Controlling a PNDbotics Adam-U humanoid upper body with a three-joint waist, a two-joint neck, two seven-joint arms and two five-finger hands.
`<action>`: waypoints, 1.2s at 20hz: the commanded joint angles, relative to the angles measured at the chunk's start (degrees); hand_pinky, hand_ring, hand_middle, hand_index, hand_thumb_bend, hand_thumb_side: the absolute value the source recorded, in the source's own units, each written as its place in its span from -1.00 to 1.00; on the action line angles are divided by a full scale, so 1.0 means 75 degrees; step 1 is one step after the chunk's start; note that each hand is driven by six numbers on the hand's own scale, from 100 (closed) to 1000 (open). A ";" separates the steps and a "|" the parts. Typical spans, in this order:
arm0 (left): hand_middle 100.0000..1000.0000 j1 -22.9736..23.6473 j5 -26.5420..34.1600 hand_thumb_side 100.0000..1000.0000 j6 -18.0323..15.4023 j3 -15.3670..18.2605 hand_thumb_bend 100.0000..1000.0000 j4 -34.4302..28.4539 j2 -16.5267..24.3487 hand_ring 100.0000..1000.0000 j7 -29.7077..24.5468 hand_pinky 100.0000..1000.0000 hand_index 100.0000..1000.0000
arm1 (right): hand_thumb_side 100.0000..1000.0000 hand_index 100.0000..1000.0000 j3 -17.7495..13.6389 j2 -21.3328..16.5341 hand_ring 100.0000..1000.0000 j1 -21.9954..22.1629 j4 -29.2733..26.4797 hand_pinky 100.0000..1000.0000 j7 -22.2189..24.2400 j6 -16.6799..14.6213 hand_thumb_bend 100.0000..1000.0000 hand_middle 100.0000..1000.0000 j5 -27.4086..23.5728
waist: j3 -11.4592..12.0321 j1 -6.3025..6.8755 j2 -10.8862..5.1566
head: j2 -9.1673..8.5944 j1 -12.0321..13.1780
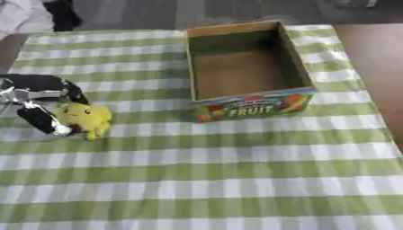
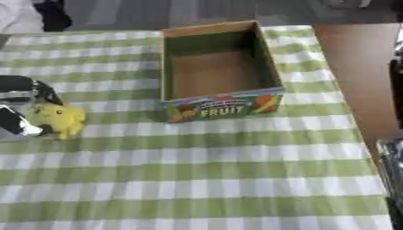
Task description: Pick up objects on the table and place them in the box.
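Observation:
A small yellow plush toy [image 1: 87, 118] lies on the green-and-white checked cloth at the left. My left hand [image 1: 35, 96], black and silver, comes in from the left edge and is curled round the toy's left side, one finger [image 1: 41, 121] below it and another above. The open cardboard box [image 1: 295, 63] with "FRUIT" printed on its front stands at the upper middle, to the right of the toy, and nothing lies inside it. A dark, silvery part of my right hand [image 2: 392, 157] shows at the right edge of the right eye view.
The checked cloth [image 1: 220, 179] covers the table. Bare brown tabletop [image 1: 374, 58] shows along the right side beyond the cloth. Dark and white fabric [image 1: 31, 13] lies past the far left corner.

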 commanded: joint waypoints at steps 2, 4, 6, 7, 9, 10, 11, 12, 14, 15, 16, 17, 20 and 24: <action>-0.03 -0.0050 0.0048 -0.34 -0.0683 0.0058 -0.63 -0.0131 0.0230 0.27 -0.0438 0.35 0.25 | 0.54 0.68 -0.0028 -0.0060 0.66 -0.0094 -0.0146 0.52 0.0019 -0.0022 -1.00 0.08 -0.0036 | 0.0013 -0.0006 -0.0147 | -0.0063 0.0002; -0.12 -0.0034 0.0015 -0.35 -0.0655 0.0058 -0.66 -0.0139 0.0240 0.19 -0.0238 0.31 0.10 | 0.54 0.68 -0.0030 -0.0058 0.66 -0.0095 -0.0146 0.52 0.0018 -0.0024 -1.00 0.08 -0.0040 | 0.0016 -0.0006 -0.0154 | -0.0065 0.0003; -0.14 -0.0029 -0.0040 -0.40 -0.0621 0.0058 -0.76 -0.0143 0.0253 0.16 -0.0065 0.27 0.04 | 0.55 0.68 -0.0032 -0.0057 0.66 -0.0094 -0.0146 0.52 0.0016 -0.0027 -1.00 0.08 -0.0044 | 0.0017 -0.0004 -0.0162 | -0.0066 0.0010; -0.14 -0.0027 -0.0079 -0.44 -0.0603 0.0060 -0.83 -0.0147 0.0257 0.16 0.0019 0.26 0.02 | 0.54 0.68 -0.0032 -0.0056 0.66 -0.0094 -0.0146 0.52 0.0015 -0.0028 -1.00 0.08 -0.0047 | 0.0018 -0.0004 -0.0166 | -0.0068 0.0013; -0.15 -0.0020 -0.0137 -0.50 -0.0574 0.0066 -1.00 -0.0146 0.0265 0.15 0.0164 0.24 0.00 | 0.54 0.68 -0.0033 -0.0057 0.66 -0.0092 -0.0146 0.52 0.0014 -0.0030 -1.00 0.08 -0.0052 | 0.0017 -0.0005 -0.0173 | -0.0065 0.0020; -0.16 -0.0016 -0.0162 -0.54 -0.0558 0.0069 -1.00 -0.0144 0.0270 0.14 0.0222 0.24 -0.01 | 0.54 0.68 -0.0034 -0.0058 0.66 -0.0090 -0.0146 0.52 0.0014 -0.0031 -1.00 0.08 -0.0054 | 0.0017 -0.0006 -0.0177 | -0.0060 0.0026; -0.17 -0.0011 -0.0180 -0.54 -0.0542 0.0075 -1.00 -0.0142 0.0274 0.13 0.0276 0.23 -0.01 | 0.54 0.68 -0.0035 -0.0057 0.66 -0.0088 -0.0146 0.52 0.0014 -0.0032 -1.00 0.08 -0.0056 | 0.0019 -0.0006 -0.0180 | -0.0055 0.0033; -0.18 -0.0007 -0.0192 -0.56 -0.0527 0.0079 -1.00 -0.0140 0.0276 0.12 0.0322 0.22 -0.02 | 0.54 0.68 -0.0035 -0.0057 0.66 -0.0087 -0.0146 0.52 0.0014 -0.0034 -1.00 0.09 -0.0059 | 0.0020 -0.0005 -0.0182 | -0.0052 0.0038; -0.20 0.0002 -0.0198 -0.56 -0.0490 0.0093 -1.00 -0.0143 0.0285 0.10 0.0418 0.20 -0.04 | 0.54 0.68 -0.0035 -0.0058 0.66 -0.0082 -0.0146 0.52 0.0014 -0.0035 -1.00 0.08 -0.0063 | 0.0023 -0.0004 -0.0185 | -0.0041 0.0047; -0.20 0.0004 -0.0198 -0.56 -0.0467 0.0101 -1.00 -0.0153 0.0296 0.09 0.0459 0.20 -0.05 | 0.54 0.68 -0.0036 -0.0060 0.66 -0.0079 -0.0146 0.52 0.0014 -0.0035 -1.00 0.09 -0.0064 | 0.0024 -0.0004 -0.0187 | -0.0031 0.0054; -0.21 0.0004 -0.0199 -0.56 -0.0441 0.0111 -1.00 -0.0170 0.0309 0.09 0.0498 0.19 -0.06 | 0.54 0.68 -0.0037 -0.0063 0.66 -0.0077 -0.0146 0.52 0.0013 -0.0036 -1.00 0.09 -0.0065 | 0.0025 -0.0003 -0.0189 | -0.0023 0.0061; -0.22 -0.0003 -0.0190 -0.55 -0.0409 0.0132 -1.00 -0.0201 0.0327 0.08 0.0544 0.19 -0.07 | 0.54 0.68 -0.0038 -0.0066 0.66 -0.0072 -0.0146 0.53 0.0012 -0.0035 -1.00 0.08 -0.0065 | 0.0028 -0.0001 -0.0192 | -0.0013 0.0071; -0.23 -0.0043 -0.0119 -0.54 -0.0306 0.0201 -1.00 -0.0341 0.0389 0.06 0.0651 0.18 -0.08 | 0.54 0.68 -0.0035 -0.0080 0.66 -0.0059 -0.0146 0.53 0.0015 -0.0033 -1.00 0.08 -0.0066 | 0.0043 0.0011 -0.0204 | 0.0015 0.0092; -0.24 -0.0199 0.0015 -0.53 -0.0108 0.0360 -1.00 -0.0623 0.0439 0.07 0.0765 0.18 -0.07 | 0.54 0.68 -0.0028 -0.0107 0.66 -0.0043 -0.0146 0.53 0.0026 -0.0033 -1.00 0.08 -0.0067 | 0.0069 0.0036 -0.0224 | 0.0057 0.0126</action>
